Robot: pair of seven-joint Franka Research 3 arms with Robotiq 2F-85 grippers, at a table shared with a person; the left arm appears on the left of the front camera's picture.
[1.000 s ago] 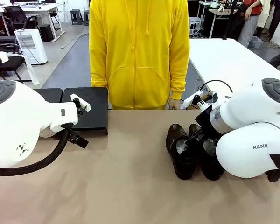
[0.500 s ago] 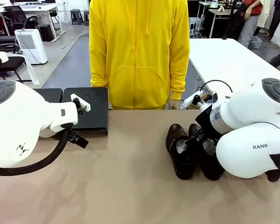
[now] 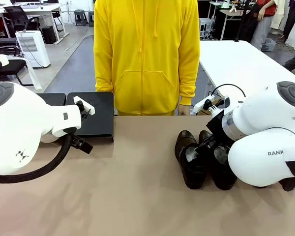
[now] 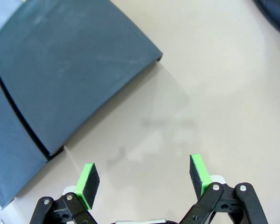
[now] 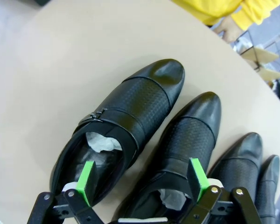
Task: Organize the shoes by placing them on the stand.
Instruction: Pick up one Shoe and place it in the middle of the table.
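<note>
Several glossy black shoes stand side by side on the tan table. In the right wrist view I see the widest shoe (image 5: 126,116), a second shoe (image 5: 189,135), a third shoe (image 5: 238,161) and the edge of a fourth shoe (image 5: 269,175), with pale paper in the heel openings. My right gripper (image 5: 142,179) is open above the heels of the first two, holding nothing. From the front, two shoes (image 3: 191,160) show beside my right arm. The black stand (image 3: 91,115) lies at the far left. My left gripper (image 4: 143,177) hangs open over bare table next to the stand (image 4: 65,70).
A person in a yellow hoodie (image 3: 147,59) stands at the far edge, one hand (image 5: 228,28) near the table rim. The wide middle of the tan table (image 3: 132,187) between the stand and the shoes is bare. A white table (image 3: 241,61) stands behind on the right.
My left arm has risen a touch. The right arm has too; the shoes and the person have not moved.
</note>
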